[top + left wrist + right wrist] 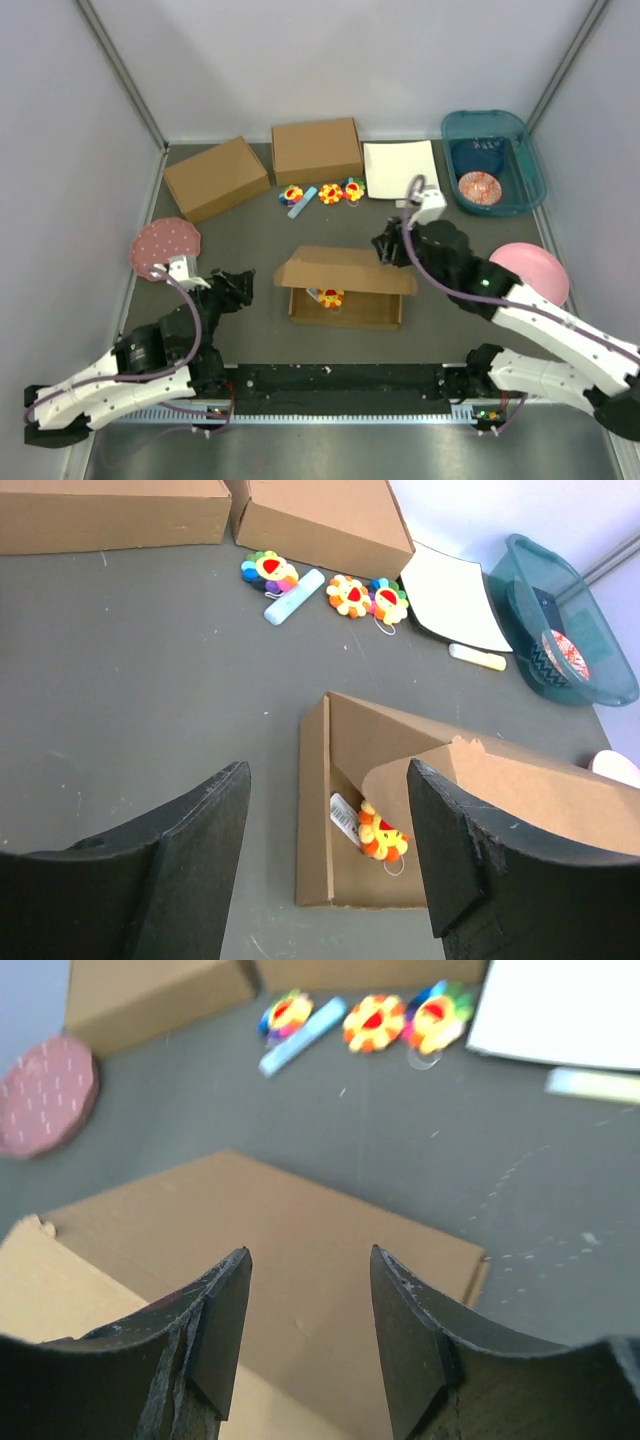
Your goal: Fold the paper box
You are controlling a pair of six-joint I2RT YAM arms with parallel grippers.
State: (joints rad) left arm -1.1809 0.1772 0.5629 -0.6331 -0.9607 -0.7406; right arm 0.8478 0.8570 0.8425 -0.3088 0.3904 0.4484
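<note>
The paper box (pixel 345 310) is a shallow brown cardboard mailer in the middle of the table. Its lid (pixel 345 268) hangs half lowered over the tray. A yellow-orange flower toy (pixel 330 297) lies inside, also seen in the left wrist view (pixel 380 832). My left gripper (pixel 240 288) is open and empty, left of the box; in its view (pixel 326 767) the box's left wall (pixel 313 810) lies between the fingers. My right gripper (pixel 385 245) is open, just above the lid's far right part; its view (pixel 310 1250) shows the lid (pixel 300 1210) below the fingers.
Two other brown boxes (pixel 216 176) (pixel 316 150) and a white sheet (pixel 400 169) lie at the back. A teal bin (pixel 492 160) stands back right. Flower toys (pixel 322 193) and a blue stick (pixel 302 202) lie behind the box. Pink disc (pixel 165 245) left, pink plate (pixel 530 268) right.
</note>
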